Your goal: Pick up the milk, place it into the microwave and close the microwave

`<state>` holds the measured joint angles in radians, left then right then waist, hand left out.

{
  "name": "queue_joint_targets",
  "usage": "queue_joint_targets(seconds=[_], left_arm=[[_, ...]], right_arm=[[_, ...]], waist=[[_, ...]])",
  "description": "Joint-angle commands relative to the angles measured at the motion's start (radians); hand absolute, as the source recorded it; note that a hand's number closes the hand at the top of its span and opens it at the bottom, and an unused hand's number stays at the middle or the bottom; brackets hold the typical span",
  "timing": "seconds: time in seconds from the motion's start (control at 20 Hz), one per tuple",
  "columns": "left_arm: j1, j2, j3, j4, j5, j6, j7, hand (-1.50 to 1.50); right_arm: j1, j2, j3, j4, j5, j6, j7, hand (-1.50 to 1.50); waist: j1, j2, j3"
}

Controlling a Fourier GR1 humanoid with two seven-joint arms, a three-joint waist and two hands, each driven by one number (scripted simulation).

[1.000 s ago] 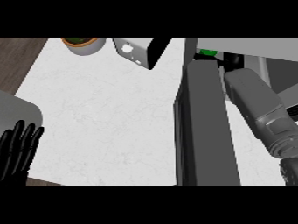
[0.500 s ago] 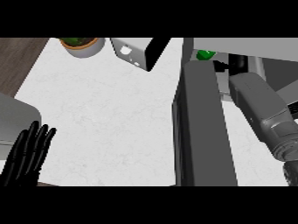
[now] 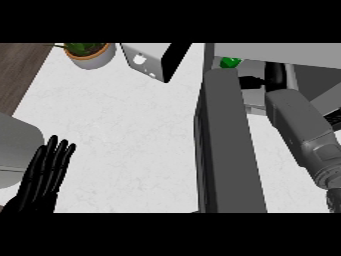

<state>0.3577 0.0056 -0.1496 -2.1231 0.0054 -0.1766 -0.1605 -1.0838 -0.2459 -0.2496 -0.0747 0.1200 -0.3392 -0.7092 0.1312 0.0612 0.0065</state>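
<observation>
Your left hand [image 3: 44, 177] moves right at seven o'clock above the white counter's edge, fingers straight and held close together, touching nothing. At eleven o'clock stands a potted plant [image 3: 89, 52], a white appliance [image 3: 149, 60] just beside it. The microwave door [image 3: 228, 145] stands open down the middle. At one o'clock your right forearm [image 3: 306, 135] reaches into the microwave [image 3: 313, 65]; its hand is hidden, so you cannot tell its fingers. A green-topped item [image 3: 230, 62], possibly the milk, sits inside.
</observation>
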Motion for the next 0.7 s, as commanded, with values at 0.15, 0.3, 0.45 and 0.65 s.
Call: queue_joint_targets(seconds=[0.15,0.3,0.45,0.65], left_arm=[[-0.051,-0.005,-0.012,0.057,-0.016,0.024,0.006,-1.5],[-0.035,-0.005,-0.035,0.055,-0.02,0.009,0.023,-1.5],[-0.016,-0.005,-0.059,0.064,-0.023,-0.004,0.011,-1.5],[-0.125,-0.005,-0.052,0.153,-0.023,0.0,0.039,-1.5]], right_arm=[[0.057,0.011,-0.018,-0.003,-0.016,0.066,-0.052,-1.5],[0.088,0.022,-0.023,-0.011,-0.021,0.096,-0.091,-1.5],[0.109,0.037,-0.037,-0.011,-0.037,0.154,-0.107,-1.5],[0.177,0.056,-0.046,-0.018,-0.049,0.24,-0.172,-1.5]], waist=[[-0.034,-0.011,-0.002],[-0.044,-0.02,-0.002],[-0.044,-0.024,-0.002],[-0.082,-0.031,-0.003]])
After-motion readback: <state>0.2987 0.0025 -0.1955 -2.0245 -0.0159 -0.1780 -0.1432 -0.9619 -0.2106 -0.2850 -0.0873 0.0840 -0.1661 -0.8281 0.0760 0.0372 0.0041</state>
